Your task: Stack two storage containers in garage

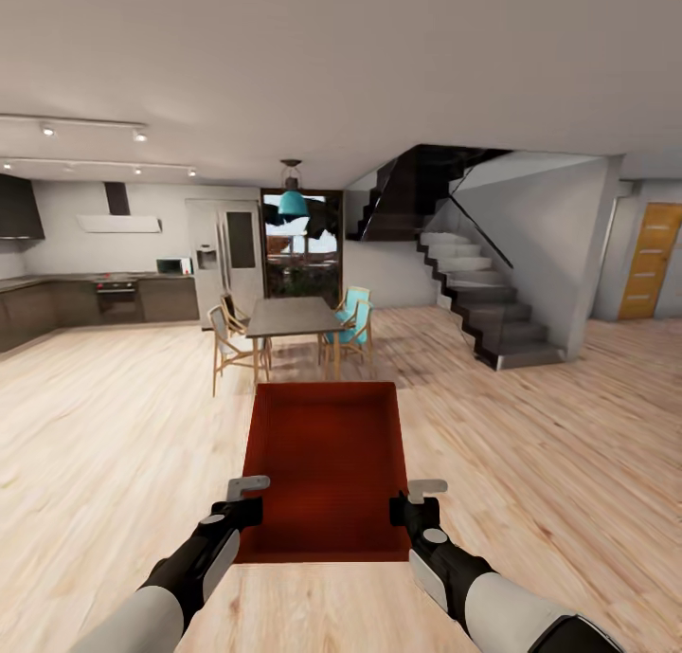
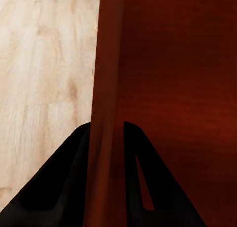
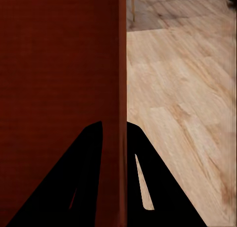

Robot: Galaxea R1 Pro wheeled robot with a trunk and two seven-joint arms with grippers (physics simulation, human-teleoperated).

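The right claw pinches the storage container's thin wall above light wood planks.

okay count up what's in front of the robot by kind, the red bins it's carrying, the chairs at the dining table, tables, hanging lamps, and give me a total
Orange-red storage container, held by the left gripper and right gripper: 1
Dining table: 1
Chairs, two wooden and two teal: 4
Teal hanging lamp: 1
Total: 7
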